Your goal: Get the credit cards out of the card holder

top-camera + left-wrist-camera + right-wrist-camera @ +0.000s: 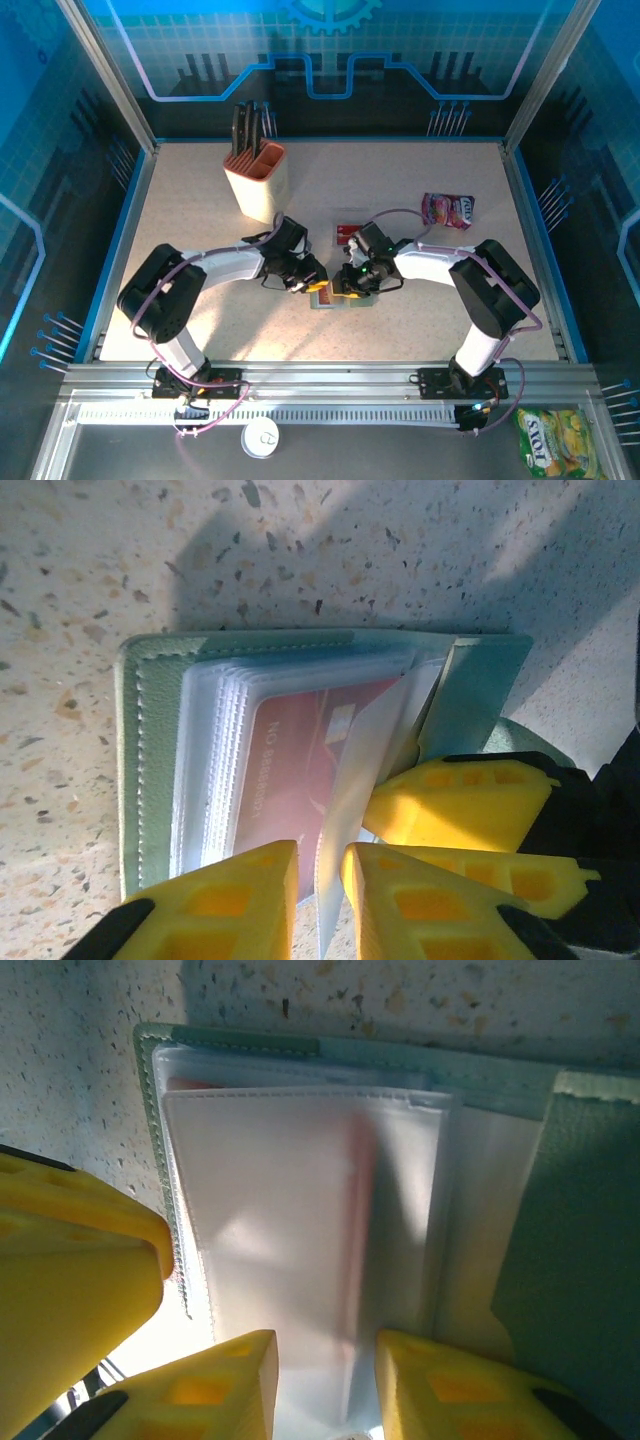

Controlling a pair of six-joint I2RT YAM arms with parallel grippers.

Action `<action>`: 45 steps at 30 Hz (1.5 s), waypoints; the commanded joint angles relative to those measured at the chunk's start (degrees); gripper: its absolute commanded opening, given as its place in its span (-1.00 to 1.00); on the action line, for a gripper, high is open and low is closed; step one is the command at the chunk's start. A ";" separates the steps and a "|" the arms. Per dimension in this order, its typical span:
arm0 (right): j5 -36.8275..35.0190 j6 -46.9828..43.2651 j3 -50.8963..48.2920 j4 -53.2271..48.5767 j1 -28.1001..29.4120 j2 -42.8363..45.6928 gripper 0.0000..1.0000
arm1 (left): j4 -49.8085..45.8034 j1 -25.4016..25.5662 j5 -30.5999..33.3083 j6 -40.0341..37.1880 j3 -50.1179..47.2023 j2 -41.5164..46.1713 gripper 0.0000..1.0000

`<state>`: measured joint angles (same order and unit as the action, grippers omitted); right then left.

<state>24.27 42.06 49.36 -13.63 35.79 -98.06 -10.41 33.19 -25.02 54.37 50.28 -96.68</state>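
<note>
The grey-green card holder (pixel 341 299) lies open on the table, its clear sleeves fanned out. In the left wrist view a red credit card (pixel 300 770) sits inside a sleeve of the card holder (pixel 150 760). My left gripper (pixel 320 885) stands slightly open, with a loose sleeve leaf between its fingertips and a small gap beside it. My right gripper (pixel 325 1385) is open over the sleeves (pixel 300 1210), where a red card edge (pixel 360 1180) shows edge-on between its fingertips. From above, the left gripper (pixel 312 281) and the right gripper (pixel 352 286) meet over the holder. Another red card (pixel 346 233) lies behind them.
A beige knife block (pixel 256 180) stands at the back left. A pink snack packet (pixel 447 209) lies at the back right. Off the table, a yellow-green packet (pixel 558 440) and a white round lid (pixel 261 437) lie by the arm bases.
</note>
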 commanded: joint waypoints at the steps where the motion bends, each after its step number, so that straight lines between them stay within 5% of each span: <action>1: 1.35 1.18 -1.57 1.41 -0.69 0.97 -0.35 | 1.36 0.58 -2.01 1.21 0.74 -1.26 -0.60; 13: 2.44 1.99 -3.08 3.43 -1.16 1.20 -0.38 | 1.85 0.84 -2.28 1.50 1.29 -3.00 -0.68; 21: 2.62 2.21 -3.87 3.87 -1.56 1.71 -0.40 | 1.29 0.87 -1.39 1.61 1.45 -2.26 -0.42; 28: 3.16 3.08 -4.86 5.11 -1.78 4.67 -0.40 | 3.20 1.00 -2.38 2.41 1.50 -2.17 -0.59; 45: 1.52 -1.01 -5.26 -2.94 -8.25 15.32 -0.37 | 3.13 4.41 -4.48 3.20 8.69 -7.46 -0.61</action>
<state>25.78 42.61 44.86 -13.72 28.67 -84.49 -7.09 36.53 -27.57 57.08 56.80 -102.17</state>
